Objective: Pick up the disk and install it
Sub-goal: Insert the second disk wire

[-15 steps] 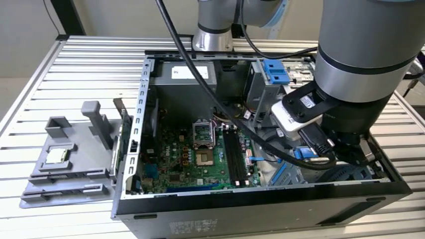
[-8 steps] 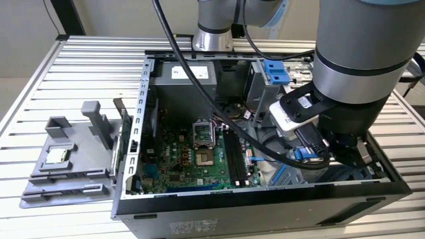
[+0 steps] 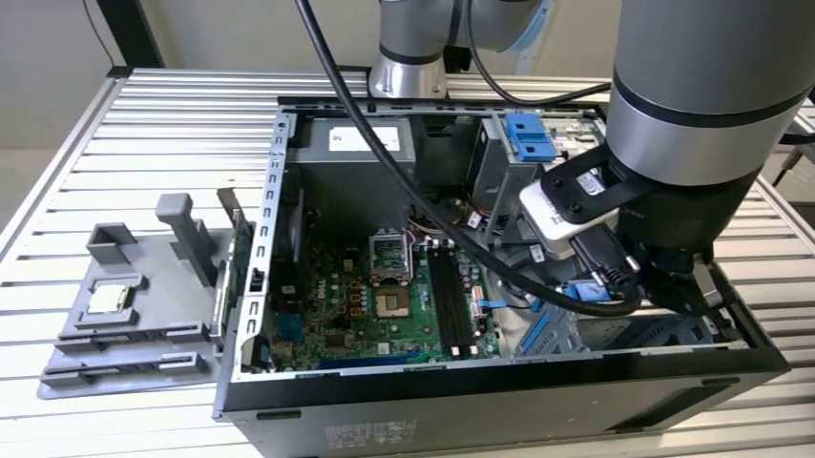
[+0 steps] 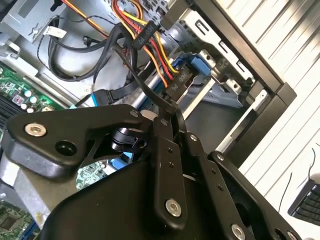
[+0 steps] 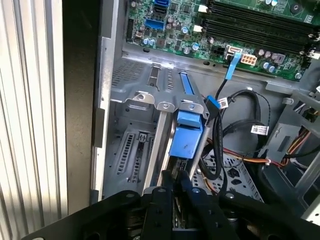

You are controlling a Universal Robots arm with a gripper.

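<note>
Your black 2-fingered gripper is closed on the flat silver-grey disk in its bright blue plastic carrier, standing edge-on in the grey metal drive cage at the corner of the open black computer case. You appear to be mid-installation, seating it. The next move calls for a straight, aligned push clear of the black cables.

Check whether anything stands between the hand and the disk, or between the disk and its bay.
Nothing visible does. The hand sits right at the blue-framed silver disk, already standing on edge in the grey metal drive cage. Black cables hang beside it, not across the slot.
</note>
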